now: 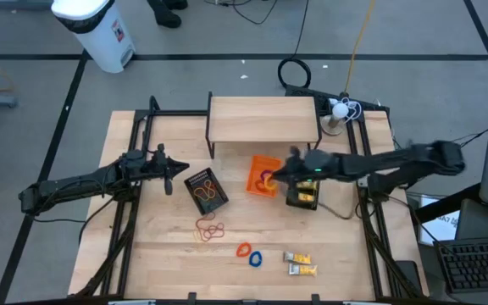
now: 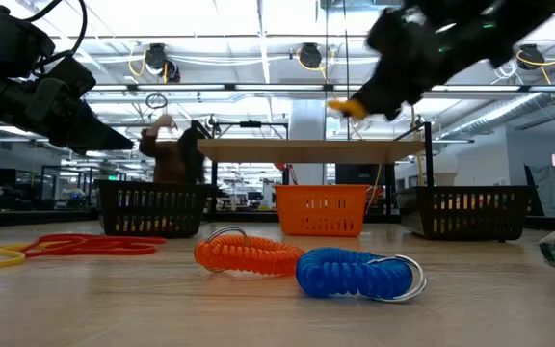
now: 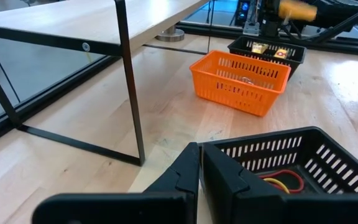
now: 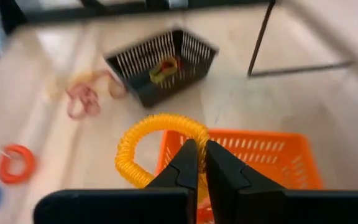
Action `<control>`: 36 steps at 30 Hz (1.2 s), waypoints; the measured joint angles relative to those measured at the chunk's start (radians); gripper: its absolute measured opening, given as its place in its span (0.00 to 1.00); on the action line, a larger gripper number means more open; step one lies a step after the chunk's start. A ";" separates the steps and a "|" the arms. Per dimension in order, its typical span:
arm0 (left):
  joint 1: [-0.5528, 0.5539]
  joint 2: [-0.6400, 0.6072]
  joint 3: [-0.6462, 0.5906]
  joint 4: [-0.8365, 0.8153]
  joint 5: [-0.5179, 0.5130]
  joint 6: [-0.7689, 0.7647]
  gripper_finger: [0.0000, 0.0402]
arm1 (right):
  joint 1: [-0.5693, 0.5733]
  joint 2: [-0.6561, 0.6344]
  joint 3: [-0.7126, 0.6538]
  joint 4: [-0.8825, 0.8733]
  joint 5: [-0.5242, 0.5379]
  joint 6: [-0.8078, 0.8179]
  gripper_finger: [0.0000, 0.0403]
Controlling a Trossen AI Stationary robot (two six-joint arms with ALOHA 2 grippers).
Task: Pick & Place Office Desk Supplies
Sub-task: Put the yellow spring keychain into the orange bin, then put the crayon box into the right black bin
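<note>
Right gripper (image 4: pixel 196 163): fingers pressed together on a yellow coiled plastic ring (image 4: pixel 157 146), held in the air above the orange plastic slatted bin (image 1: pixel 263 176); the ring hangs from the fingertips over the bin's near rim.
Left gripper (image 3: pixel 201 168): fingers closed narrow, nothing between them, hovering above the table beside the left black mesh bin (image 1: pixel 205 188).
Light wooden table (image 1: pixel 168 263): carries a small raised wooden shelf on black legs (image 1: pixel 263 119) at its far edge, with the three bins in front of it.
Left black mesh bin: holds red and yellow rubber bands (image 3: pixel 278 182).
Right black mesh bin (image 1: pixel 302 196): just beside the orange bin, with yellow packets inside.
Loose red and tan rubber bands (image 1: pixel 210 229): on the bare table, near the left mesh bin.
Two yellow-and-white packets (image 1: pixel 298 263): on the table toward its near edge, close together.
Orange coiled ring (image 2: pixel 247 255): lying on the table, touching the blue coiled ring (image 2: pixel 355 274) in the low view.
Person in a dark top (image 2: pixel 167 154): in the room behind the table.
</note>
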 joint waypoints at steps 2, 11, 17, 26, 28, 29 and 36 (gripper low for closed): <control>0.000 0.000 0.000 0.000 0.000 -0.008 0.05 | -0.004 0.098 0.062 -0.045 0.000 -0.011 0.01; 0.000 0.000 0.000 0.000 0.001 -0.013 0.05 | -0.062 0.283 0.165 -0.151 -0.001 -0.007 0.01; 0.000 0.000 0.000 0.000 0.001 -0.013 0.05 | -0.078 0.296 0.165 -0.173 0.005 -0.024 0.15; 0.000 0.000 0.000 0.000 0.002 -0.014 0.05 | -0.063 0.167 0.166 -0.128 -0.008 -0.051 0.49; 0.000 0.000 0.000 0.000 0.002 -0.014 0.05 | -0.049 0.105 0.163 -0.120 -0.011 -0.067 0.48; 0.000 0.000 0.000 0.000 0.002 -0.014 0.05 | -0.041 0.066 0.154 -0.102 -0.017 -0.076 0.45; 0.000 0.000 0.000 0.000 0.002 -0.014 0.05 | -0.024 -0.236 -0.037 0.225 -0.225 -0.017 0.05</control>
